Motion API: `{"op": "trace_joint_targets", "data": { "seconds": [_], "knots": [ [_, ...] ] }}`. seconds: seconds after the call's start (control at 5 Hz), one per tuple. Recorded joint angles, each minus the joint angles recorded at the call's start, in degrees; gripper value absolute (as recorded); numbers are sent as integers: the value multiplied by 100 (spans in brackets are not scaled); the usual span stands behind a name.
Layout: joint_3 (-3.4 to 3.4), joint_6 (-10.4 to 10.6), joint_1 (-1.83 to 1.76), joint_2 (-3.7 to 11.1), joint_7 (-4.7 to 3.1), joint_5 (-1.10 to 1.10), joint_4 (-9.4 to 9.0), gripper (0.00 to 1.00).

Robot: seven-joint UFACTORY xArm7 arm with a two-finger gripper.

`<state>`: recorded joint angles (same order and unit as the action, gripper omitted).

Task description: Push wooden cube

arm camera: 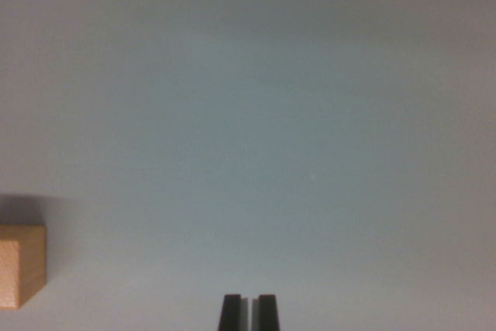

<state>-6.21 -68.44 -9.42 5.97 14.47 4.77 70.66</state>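
A light wooden cube (21,265) sits on the pale grey surface at the wrist view's left edge, partly cut off by the frame. My gripper (249,309) shows at the bottom centre as two black fingertips (231,312) pressed nearly together with only a thin gap, holding nothing. The cube lies well to the left of the fingertips and is apart from them.
A plain pale grey tabletop (294,129) fills the rest of the wrist view, with a soft shadow just above the cube.
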Motion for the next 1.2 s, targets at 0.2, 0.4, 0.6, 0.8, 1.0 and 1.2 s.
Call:
{"op": "trace_joint_targets", "data": {
  "seconds": [0.2, 0.4, 0.6, 0.8, 1.0, 1.2],
  "knots": [
    [0, 0, 0, 0, 0, 0, 0, 0],
    [-73, 258, -122, 78, 209, 27, -207, 0],
    [-73, 258, -122, 78, 209, 27, -207, 0],
    [-150, 529, -251, 159, 430, 56, -424, 0],
    [-150, 529, -251, 159, 430, 56, -424, 0],
    [-226, 798, -379, 240, 648, 84, -640, 0]
  ]
}}
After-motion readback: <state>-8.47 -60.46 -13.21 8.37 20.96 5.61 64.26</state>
